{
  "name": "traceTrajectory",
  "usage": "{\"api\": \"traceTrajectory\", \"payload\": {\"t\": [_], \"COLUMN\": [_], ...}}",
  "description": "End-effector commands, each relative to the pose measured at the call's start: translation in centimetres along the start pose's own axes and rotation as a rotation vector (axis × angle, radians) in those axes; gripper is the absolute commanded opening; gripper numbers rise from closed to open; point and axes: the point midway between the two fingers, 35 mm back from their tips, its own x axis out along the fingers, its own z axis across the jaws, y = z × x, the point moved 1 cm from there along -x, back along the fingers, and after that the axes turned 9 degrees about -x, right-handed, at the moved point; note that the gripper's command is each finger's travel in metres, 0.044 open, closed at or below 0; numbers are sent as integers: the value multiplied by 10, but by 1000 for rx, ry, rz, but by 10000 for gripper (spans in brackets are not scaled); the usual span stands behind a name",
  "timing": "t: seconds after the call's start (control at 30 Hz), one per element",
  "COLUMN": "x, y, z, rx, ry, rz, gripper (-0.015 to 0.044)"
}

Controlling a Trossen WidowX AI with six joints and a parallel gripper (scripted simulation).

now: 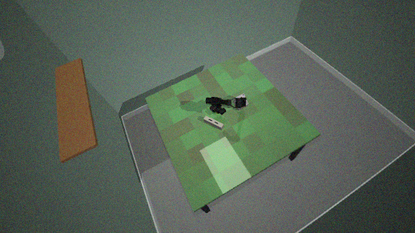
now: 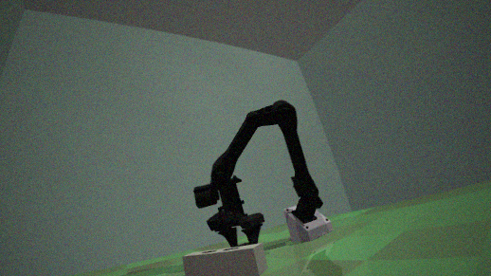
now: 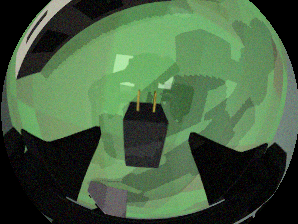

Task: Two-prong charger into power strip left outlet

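On the left wall from where I stand, an orange-brown rectangular panel (image 1: 76,110) hangs beside the table (image 1: 182,182). Patchy green squares cover that tabletop, with a paler rectangle near one edge; grey floor (image 1: 256,198) and dull green walls surround it. The power strip (image 1: 213,122) (image 2: 225,260) is a pale, long block with dark slots on top. Just beyond it the gripper (image 2: 244,243) (image 3: 145,135) points down, fingers spread wide, gripping nothing. Between them in the wrist view appears the charger (image 3: 145,142), a black box with two thin golden prongs, outside the outlets. Rightward, the black arm (image 1: 222,102) (image 2: 244,135) rises from a whitish, bolted base (image 1: 242,95) (image 2: 322,229).
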Motion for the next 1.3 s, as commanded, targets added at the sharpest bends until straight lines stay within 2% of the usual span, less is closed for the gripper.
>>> {"api": "traceTrajectory", "payload": {"t": [0.0, 0.13, 0.53, 0.7, 0.83, 1.13, 1.27], "x": [7, 10, 7, 7, 0, -44, -47], "y": [0, 0, 0, 0, 0, 5, 5], "z": [1, 2, 1, 1, 0, 2, 4], "rx": [5, 4, 0, 0, 1, 5, 0], "ry": [-5, -5, -2, -2, -1, -3, -2], "rz": [-2, -2, 1, 1, 0, -1, -1], "gripper": [440, 440, 125, 92, 0, 0, 0]}}
